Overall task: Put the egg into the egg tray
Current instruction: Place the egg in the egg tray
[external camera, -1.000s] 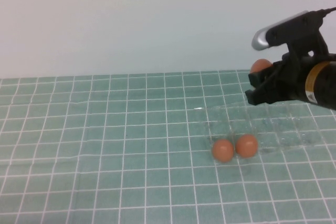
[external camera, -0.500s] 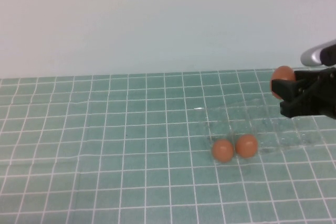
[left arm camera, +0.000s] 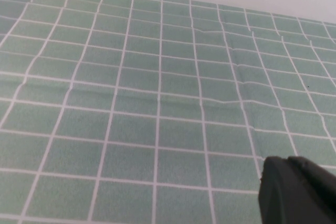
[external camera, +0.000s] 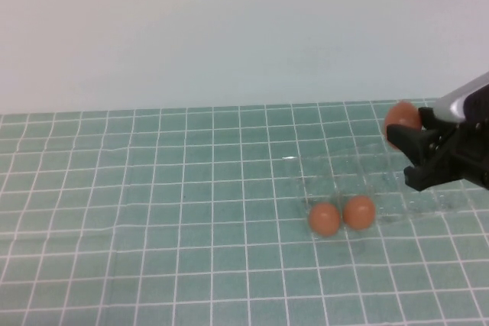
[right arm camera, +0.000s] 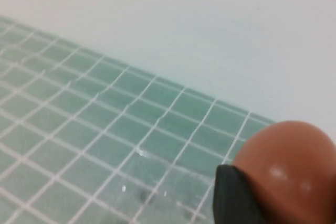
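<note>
My right gripper is shut on an orange-brown egg and holds it in the air over the right part of the clear egg tray. In the right wrist view the egg fills the corner beside a black finger, with the glinting tray below. Two more eggs sit side by side at the tray's front left. My left gripper shows only in the left wrist view, shut and empty over bare cloth.
A green checked cloth covers the table up to a plain white wall. Nothing else stands on it.
My right gripper has carried the egg to the right, then a little back left and lower. The two eggs at the tray have not moved.
</note>
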Action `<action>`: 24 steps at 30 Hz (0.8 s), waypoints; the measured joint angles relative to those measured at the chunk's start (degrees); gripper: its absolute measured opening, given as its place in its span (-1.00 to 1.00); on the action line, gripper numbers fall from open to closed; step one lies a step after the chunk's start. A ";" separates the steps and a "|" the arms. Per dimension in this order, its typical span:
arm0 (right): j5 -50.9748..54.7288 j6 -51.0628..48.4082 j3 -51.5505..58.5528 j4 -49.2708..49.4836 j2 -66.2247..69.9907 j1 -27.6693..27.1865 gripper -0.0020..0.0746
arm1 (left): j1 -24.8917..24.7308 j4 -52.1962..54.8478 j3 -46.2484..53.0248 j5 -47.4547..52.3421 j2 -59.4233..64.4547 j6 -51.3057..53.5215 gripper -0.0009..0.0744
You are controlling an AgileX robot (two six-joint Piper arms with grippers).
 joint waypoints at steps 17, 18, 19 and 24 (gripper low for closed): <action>-13.36 -9.59 7.58 3.06 9.73 0.00 -0.07 | 0.00 0.00 0.00 0.00 0.00 0.00 -0.98; -14.41 -10.64 8.45 4.39 10.07 0.00 -0.07 | 0.00 0.00 0.00 0.00 0.00 0.00 -0.98; -15.55 -12.11 9.22 6.10 10.45 0.00 -0.07 | 0.00 0.00 0.00 0.00 0.00 0.00 -0.98; -20.85 -16.80 11.75 12.66 12.60 0.00 -0.07 | 0.00 0.00 0.00 0.00 0.00 0.00 -0.98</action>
